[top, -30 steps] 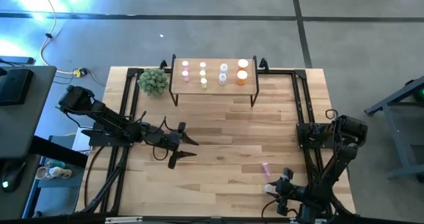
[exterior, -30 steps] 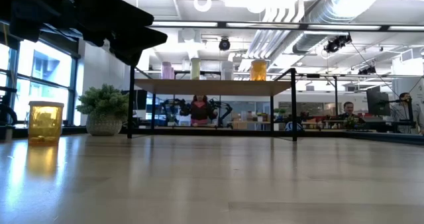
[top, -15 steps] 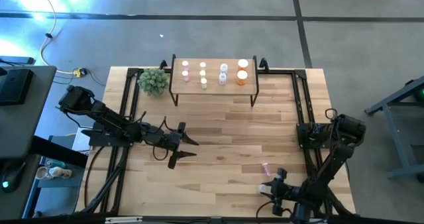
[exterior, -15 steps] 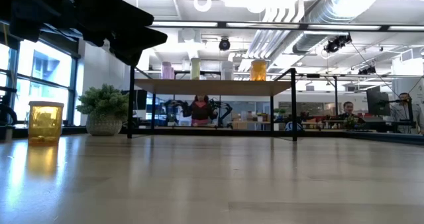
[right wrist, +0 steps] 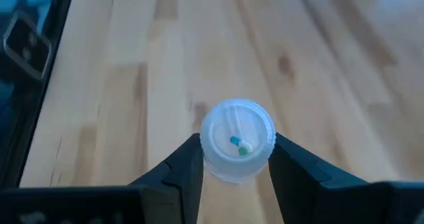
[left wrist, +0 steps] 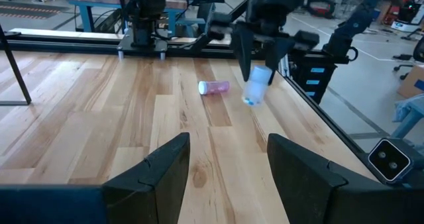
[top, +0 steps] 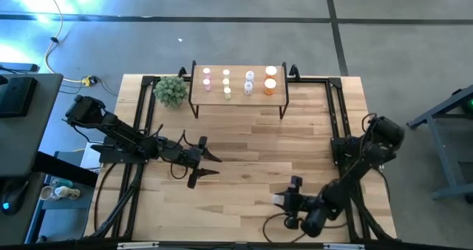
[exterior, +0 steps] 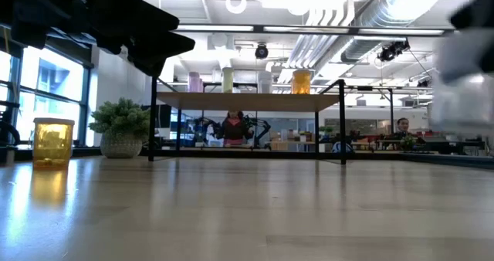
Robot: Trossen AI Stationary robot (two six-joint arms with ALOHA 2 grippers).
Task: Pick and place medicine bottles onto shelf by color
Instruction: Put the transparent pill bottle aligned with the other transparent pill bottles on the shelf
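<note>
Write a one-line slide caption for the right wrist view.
Right gripper shut on a clear bottle holding a blue-green capsule, held above the wooden table.

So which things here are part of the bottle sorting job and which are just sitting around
Job: small light-wood shelf with capped bottles on top; clear pale-blue bottle held in the right gripper; pink bottle lying on the table; amber jar.

Lying about: green potted plant.

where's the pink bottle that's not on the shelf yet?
Pink bottle lies on its side on the table's right front part, just beside the right gripper, which holds a clear bottle above the wood.
</note>
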